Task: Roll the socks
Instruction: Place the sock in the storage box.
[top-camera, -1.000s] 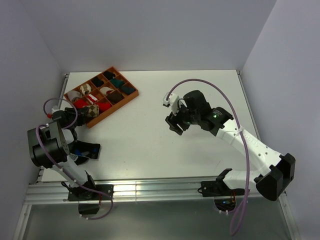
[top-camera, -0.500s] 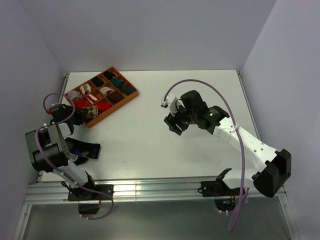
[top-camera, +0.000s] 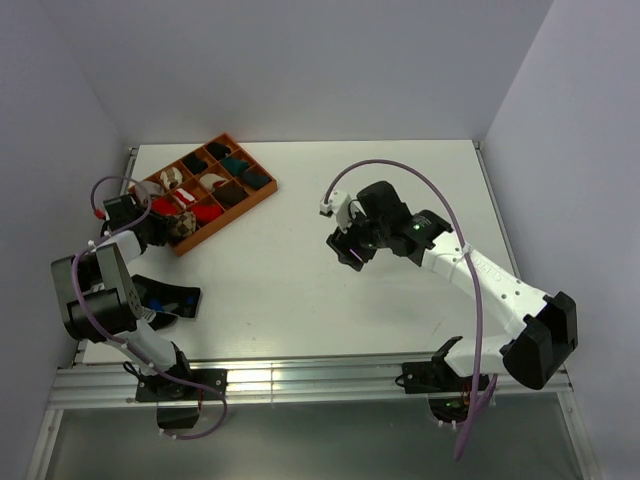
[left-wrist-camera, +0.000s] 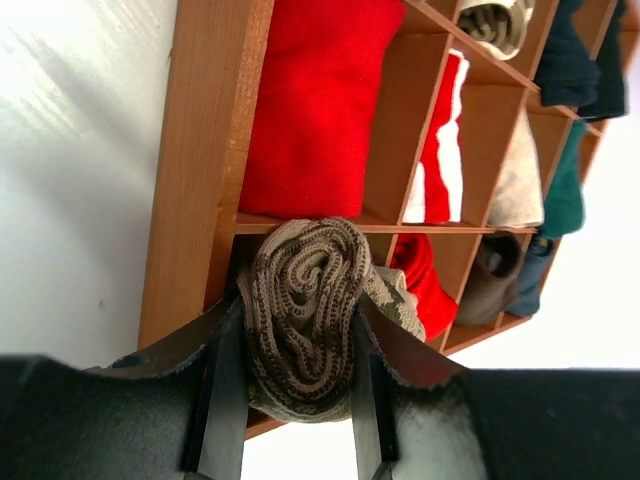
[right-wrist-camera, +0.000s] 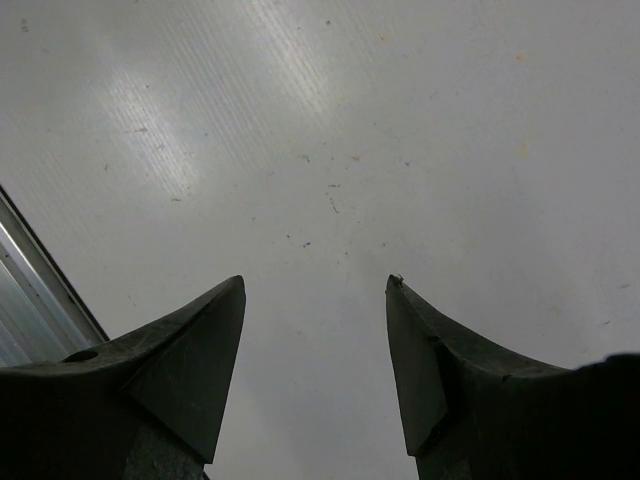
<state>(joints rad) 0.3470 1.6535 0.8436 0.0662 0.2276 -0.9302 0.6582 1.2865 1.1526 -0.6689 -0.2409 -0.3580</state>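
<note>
The tan-and-brown argyle sock (left-wrist-camera: 300, 320) is rolled into a tight coil. My left gripper (left-wrist-camera: 290, 400) is shut on it, one finger on each side. It holds the roll in the near corner compartment of the wooden tray (left-wrist-camera: 195, 150). In the top view the left gripper (top-camera: 152, 230) sits at the tray's near-left edge, with the argyle roll (top-camera: 181, 226) just inside. A red roll with a white patch (left-wrist-camera: 440, 150) lies in a compartment farther in. My right gripper (top-camera: 350, 250) is open and empty over bare table, as the right wrist view (right-wrist-camera: 315, 290) shows.
The tray (top-camera: 262, 192) has several compartments holding a plain red roll (left-wrist-camera: 315, 110) and black, teal, white and beige rolls. A dark object with some blue (top-camera: 168, 298) lies on the table beside the left arm. Walls close in on both sides.
My left gripper has stayed almost still at the tray's edge with the argyle roll in it. My right gripper has moved slightly down.
</note>
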